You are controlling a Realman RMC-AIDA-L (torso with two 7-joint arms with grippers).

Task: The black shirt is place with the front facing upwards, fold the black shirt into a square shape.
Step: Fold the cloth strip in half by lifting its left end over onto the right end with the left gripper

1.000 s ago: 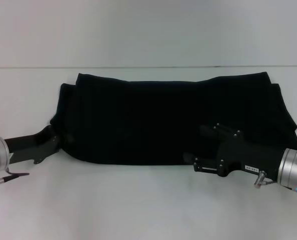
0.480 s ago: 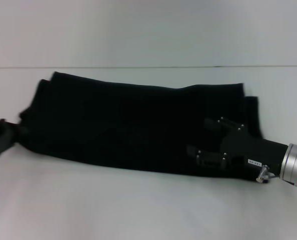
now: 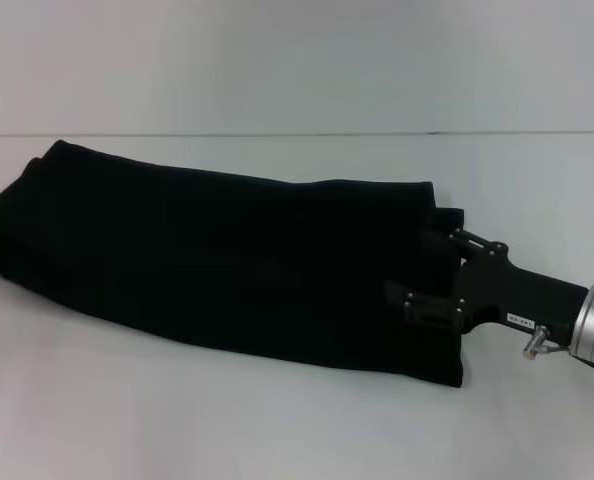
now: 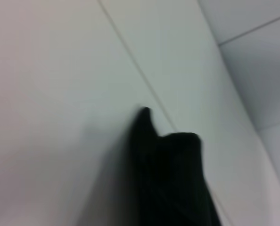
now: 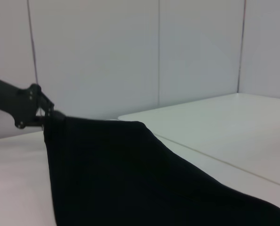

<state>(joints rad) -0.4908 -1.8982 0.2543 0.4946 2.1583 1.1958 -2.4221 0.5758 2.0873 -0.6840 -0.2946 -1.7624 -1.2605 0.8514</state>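
The plain black cloth shirt point(image 3: 227, 260) is folded into a long band that stretches across the white table point(image 3: 297, 430), slanting from the far left edge of the head view down toward the right. No lettering or label shows on it. At its right end the right gripper point(image 3: 432, 300), black with a silver wrist, is wide open at the shirt's edge, cloth lying below it. The right wrist view shows the shirt point(image 5: 130, 174) hanging taut as a sheet, with the left gripper point(image 5: 48, 117) closed on its far corner. In the head view that gripper is barely visible at the left border. The left wrist view shows a raised corner of the shirt point(image 4: 170, 179) above the table point(image 4: 50, 94).
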